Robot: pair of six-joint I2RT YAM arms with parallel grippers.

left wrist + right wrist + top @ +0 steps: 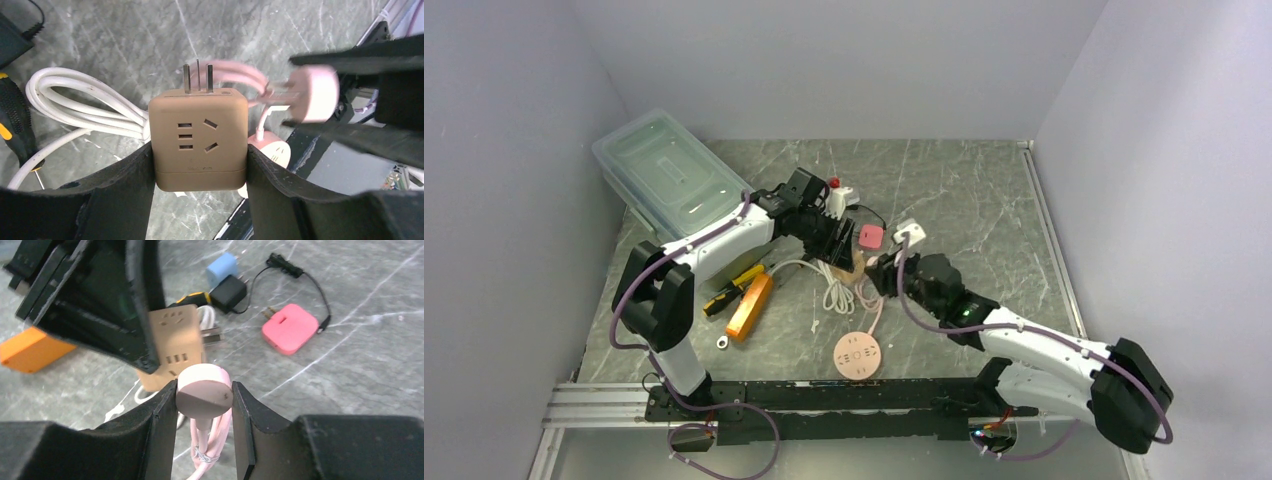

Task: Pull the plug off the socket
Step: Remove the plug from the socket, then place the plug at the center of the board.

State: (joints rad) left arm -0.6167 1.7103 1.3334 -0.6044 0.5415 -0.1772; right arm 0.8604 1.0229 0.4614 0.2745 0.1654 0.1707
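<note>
The socket [198, 140] is a tan cube with slots on its faces and its own metal pins sticking out of the far side. My left gripper [198, 167] is shut on its two sides, holding it above the table [964, 190]. The plug [204, 392] is a round pink disc on a pink cord, and my right gripper [204, 402] is shut on its rim. In the left wrist view the plug [312, 94] sits just right of the socket's top corner, its prongs showing in a small gap. From above, both grippers meet mid-table around the socket [854, 266].
A clear lidded bin [669, 175] stands at the back left. An orange block [750, 305], a screwdriver [729, 290] and a white cable [829, 290] lie near the left arm. A pink square adapter [290, 328], blue charger [223, 267], black charger [227, 292] and pink disc [857, 355] lie around.
</note>
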